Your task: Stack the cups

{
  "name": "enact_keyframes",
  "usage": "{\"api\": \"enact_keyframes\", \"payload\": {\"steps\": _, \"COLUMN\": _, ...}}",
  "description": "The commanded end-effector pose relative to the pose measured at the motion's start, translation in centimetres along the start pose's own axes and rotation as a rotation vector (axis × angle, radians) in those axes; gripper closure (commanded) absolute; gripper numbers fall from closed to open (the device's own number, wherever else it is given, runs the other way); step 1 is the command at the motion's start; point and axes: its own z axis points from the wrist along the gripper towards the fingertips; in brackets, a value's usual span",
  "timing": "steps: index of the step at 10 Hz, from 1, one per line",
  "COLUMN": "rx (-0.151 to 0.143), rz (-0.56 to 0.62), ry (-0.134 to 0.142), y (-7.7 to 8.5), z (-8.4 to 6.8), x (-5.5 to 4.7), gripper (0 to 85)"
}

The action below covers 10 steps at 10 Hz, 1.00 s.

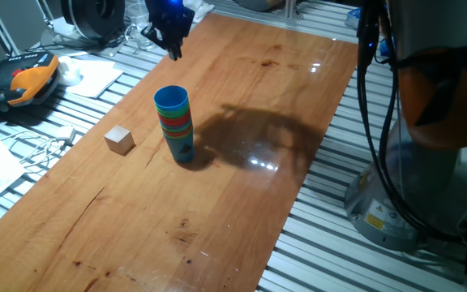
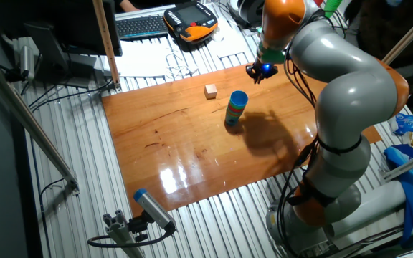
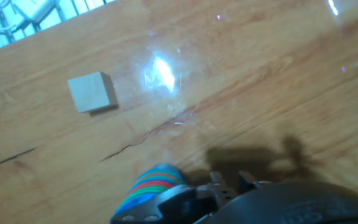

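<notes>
The small tapered plastic cups [image 1: 174, 123], in red, green & blue bands w/ a blue one on top, stand nested as one upright stack on the reddish-brown wooden tabletop [image 1: 242, 203], a bit left of centre in one fixed view. The stack's mouth is open & faces up. In the other fixed view the same stack [image 2: 235, 108] sits upper centre of the frame, near the far edge of the tabletop [image 2: 192, 154]. In the hand view only the striped side of the stack [image 3: 149, 186] shows, at the bottom edge, partly behind dark hardware.

The small pale wooden cube [image 1: 120, 140] lies on the tabletop just left of the stack in one fixed view, apart from it, not touching. In the other fixed view the cube [image 2: 210, 91] is up & left of the stack; in the hand view it [image 3: 92, 92] is in the upper left.

The black two-finger gripper [image 1: 171, 42] w/ a blue glow hangs at the top of one fixed view, above & behind the stack, well apart from it; nothing is between the jaws. The jaws are spread only a little. In the other fixed view the gripper [image 2: 261, 72] is up & right of the stack, at the end of the grey & orange robot arm [image 2: 350, 93].

An orange & black handheld pendant [image 1: 24, 81] lies off the tabletop at the left edge of one fixed view.
</notes>
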Motion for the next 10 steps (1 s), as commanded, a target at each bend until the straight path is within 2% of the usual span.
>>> {"api": "enact_keyframes", "payload": {"steps": 1, "rx": 0.012, "rz": -0.008, "ry": -0.006, "y": -0.22, "z": 0.01, "x": -0.35, "gripper": 85.0}}
{"api": "enact_keyframes", "payload": {"steps": 2, "rx": 0.017, "rz": -0.020, "ry": -0.005, "y": -0.62, "z": -0.02, "x": -0.79, "gripper": 85.0}}
{"api": "enact_keyframes", "payload": {"steps": 5, "rx": 0.024, "rz": -0.032, "ry": 0.007, "y": -0.57, "z": 0.12, "x": -1.01, "gripper": 85.0}}
{"api": "enact_keyframes", "payload": {"steps": 7, "rx": 0.013, "rz": -0.034, "ry": 0.017, "y": -0.38, "z": 0.23, "x": -1.05, "gripper": 85.0}}
{"api": "enact_keyframes", "payload": {"steps": 10, "rx": 0.007, "rz": -0.038, "ry": 0.014, "y": -0.08, "z": 0.31, "x": -1.03, "gripper": 85.0}}
